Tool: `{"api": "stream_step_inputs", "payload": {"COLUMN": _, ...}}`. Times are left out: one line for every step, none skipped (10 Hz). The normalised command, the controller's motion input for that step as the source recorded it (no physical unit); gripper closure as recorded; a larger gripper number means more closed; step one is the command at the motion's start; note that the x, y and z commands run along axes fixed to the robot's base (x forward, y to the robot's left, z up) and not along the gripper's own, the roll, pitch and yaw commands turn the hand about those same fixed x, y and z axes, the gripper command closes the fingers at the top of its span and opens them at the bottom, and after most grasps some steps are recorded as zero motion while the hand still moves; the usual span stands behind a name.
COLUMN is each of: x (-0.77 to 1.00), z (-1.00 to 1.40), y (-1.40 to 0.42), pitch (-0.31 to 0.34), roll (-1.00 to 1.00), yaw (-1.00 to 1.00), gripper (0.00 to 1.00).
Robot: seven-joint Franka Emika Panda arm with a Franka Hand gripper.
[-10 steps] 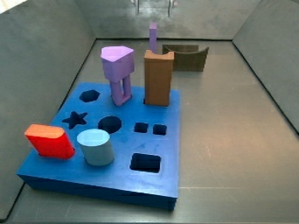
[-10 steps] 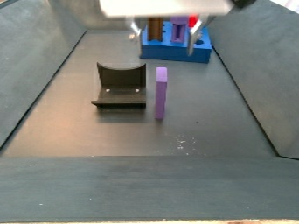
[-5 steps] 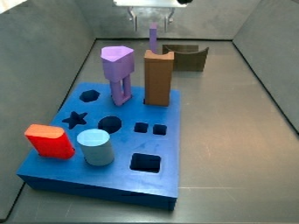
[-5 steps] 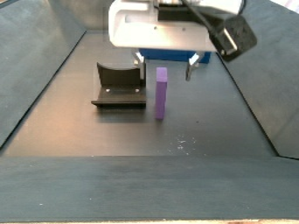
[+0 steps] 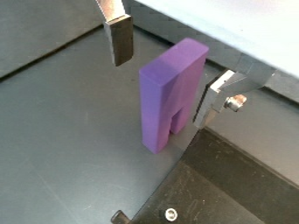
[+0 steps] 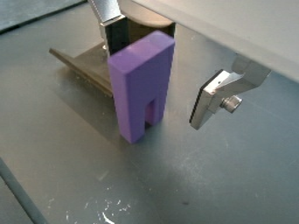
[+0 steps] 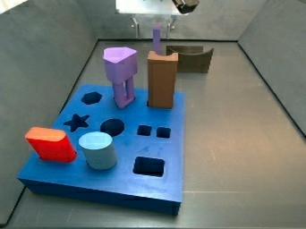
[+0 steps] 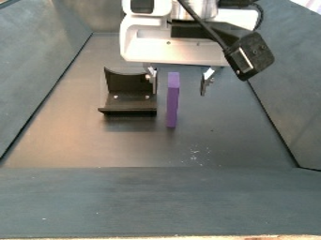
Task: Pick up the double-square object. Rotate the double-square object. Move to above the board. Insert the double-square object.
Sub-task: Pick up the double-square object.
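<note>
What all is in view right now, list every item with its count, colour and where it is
double-square object: one, violet-purple, upright on the floor beside the fixture, between the open fingers, untouched.
board: one, blue, flat on the floor, with star, circle and square holes.
lilac piece: one, pale lilac, standing at the board's far end.
brown block: one, brown, tall, beside the lilac piece.
red block: one, red, on the board's near corner.
cylinder: one, light blue, next to the red block.
fixture: one, dark, on the floor.
gripper: one, silver fingers, open, straddling the double-square object.
</note>
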Motion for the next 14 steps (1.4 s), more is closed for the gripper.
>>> {"api": "stream_step_inputs", "payload": {"x": 0.00, "z": -0.05, "y": 0.05, "pitch": -0.166, "roll": -0.17, "yaw": 0.00, "gripper": 0.00}}
{"api": "stream_step_inputs", "payload": {"x": 0.00, "z": -0.04, "y": 0.03, "pitch": -0.189, "roll": -0.12, "yaw": 0.00, "gripper": 0.00}}
{"api": "stream_step_inputs", "payload": {"x": 0.00, "z": 0.00, "y": 0.00, "pitch": 0.000, "roll": 0.00, "yaw": 0.00, "gripper": 0.00}}
{"api": "stream_step_inputs", "payload": {"x": 0.00, "z": 0.00, "y": 0.00, "pitch": 0.000, "roll": 0.00, "yaw": 0.00, "gripper": 1.00}}
{"api": "stream_step_inputs", "payload": {"x": 0.00, "z": 0.00, "y": 0.00, "pitch": 0.000, "roll": 0.00, "yaw": 0.00, "gripper": 1.00}}
{"api": "stream_step_inputs", "payload": {"x": 0.00, "z": 0.00, "y": 0.00, "pitch": 0.000, "roll": 0.00, "yaw": 0.00, "gripper": 1.00}}
{"api": "stream_step_inputs", "payload": {"x": 0.00, "z": 0.00, "y": 0.00, "pitch": 0.000, "roll": 0.00, "yaw": 0.00, "gripper": 1.00}}
{"api": "stream_step_inputs", "payload": {"x": 0.00, "z": 0.00, "y": 0.00, "pitch": 0.000, "roll": 0.00, "yaw": 0.00, "gripper": 1.00}}
{"api": "stream_step_inputs", "payload": {"x": 0.00, "z": 0.00, "y": 0.00, "pitch": 0.000, "roll": 0.00, "yaw": 0.00, "gripper": 1.00}}
{"api": "stream_step_inputs", "payload": {"x": 0.00, "z": 0.00, "y": 0.00, "pitch": 0.000, "roll": 0.00, "yaw": 0.00, "gripper": 1.00}}
{"api": "stream_step_inputs", "payload": {"x": 0.00, "z": 0.00, "y": 0.00, "pitch": 0.000, "roll": 0.00, "yaw": 0.00, "gripper": 1.00}}
{"api": "stream_step_inputs", "payload": {"x": 0.00, "z": 0.00, "y": 0.00, "pitch": 0.000, "roll": 0.00, "yaw": 0.00, "gripper": 1.00}}
{"api": "stream_step_inputs", "payload": {"x": 0.00, "z": 0.00, "y": 0.00, "pitch": 0.000, "roll": 0.00, "yaw": 0.00, "gripper": 1.00}}
{"api": "stream_step_inputs", "payload": {"x": 0.00, "z": 0.00, "y": 0.00, "pitch": 0.000, "roll": 0.00, "yaw": 0.00, "gripper": 1.00}}
